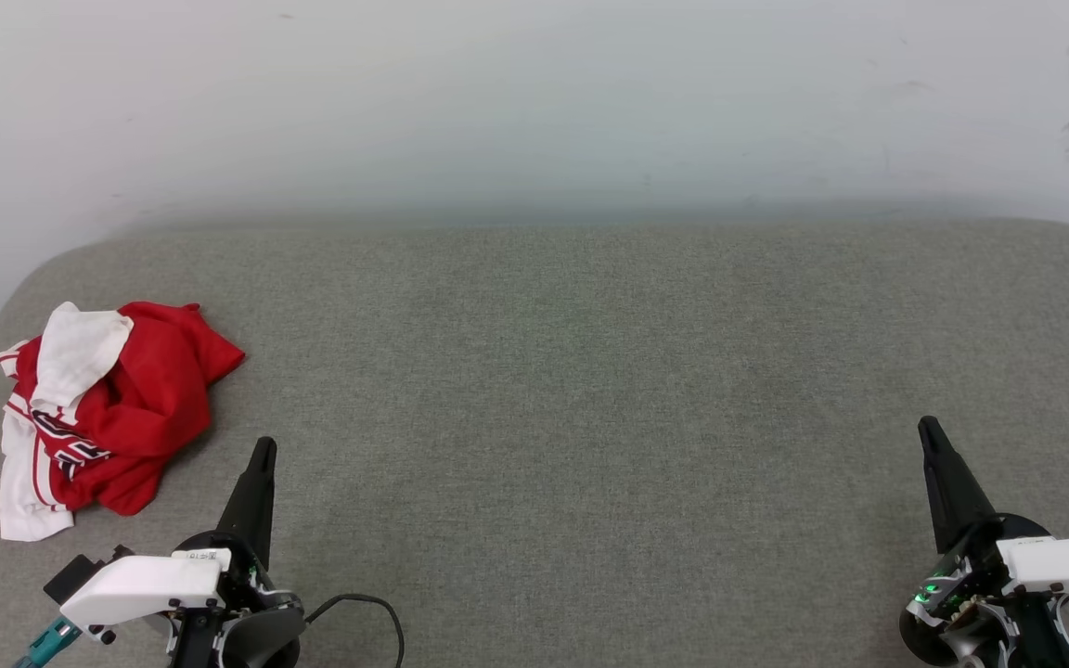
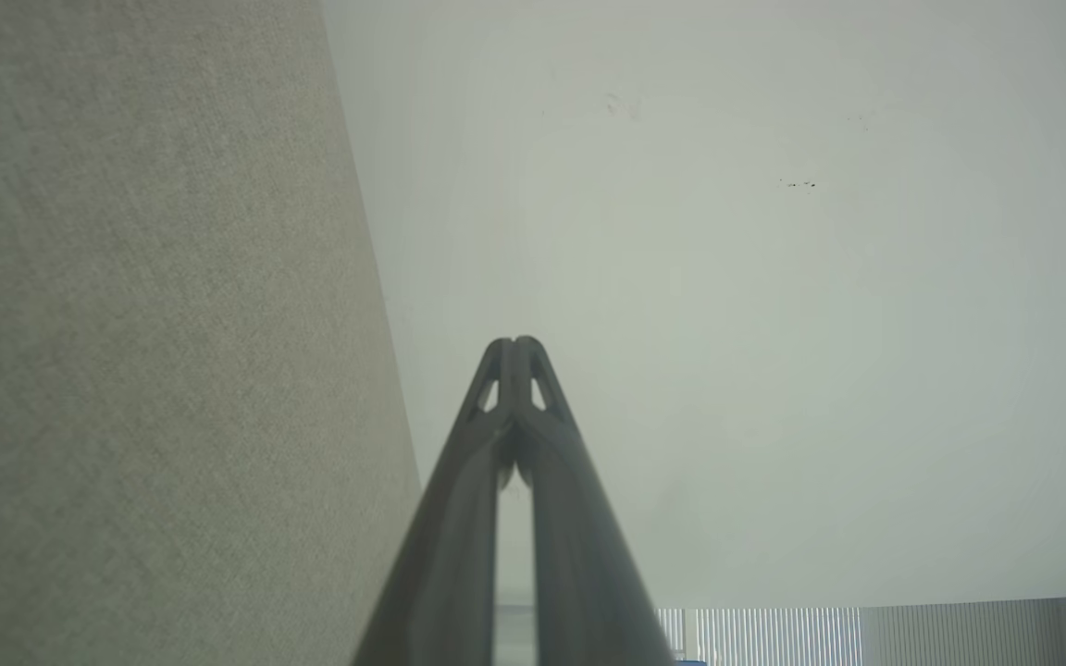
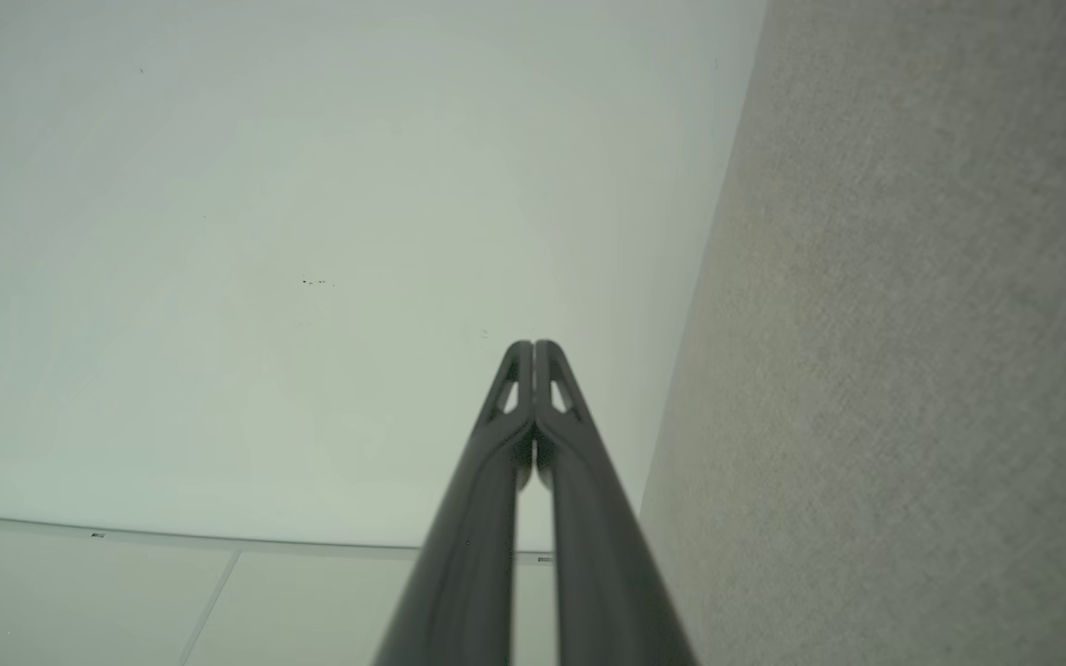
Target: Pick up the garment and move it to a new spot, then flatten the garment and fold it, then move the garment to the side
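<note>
The garment [image 1: 117,408] — a red jersey with white sleeve panels, striped trim and part of some dark, white-edged lettering showing — lies crumpled in a loose heap at the far left of the grey fabric surface [image 1: 590,390], close to its rounded left corner. One white sleeve is folded over the top of the heap. Another white part spreads flat at the heap's lower left edge.

The left gripper [image 1: 263,455] stands nearest, just right of and below the heap in the head view and apart from the cloth. Its two dark fingers are pressed together into a single point and hold nothing. In the left wrist view the fingers [image 2: 459,518] meet at the tips, with the fabric surface to the left and the pale wall [image 2: 774,277] beyond. A black cable [image 1: 377,608] loops beside the left wrist.

The right gripper [image 1: 929,436] is well apart from the garment, at the lower right of the head view — likewise fully closed and empty. In the right wrist view its fingers [image 3: 588,536] touch at the tips, with the fabric surface to the right.
</note>
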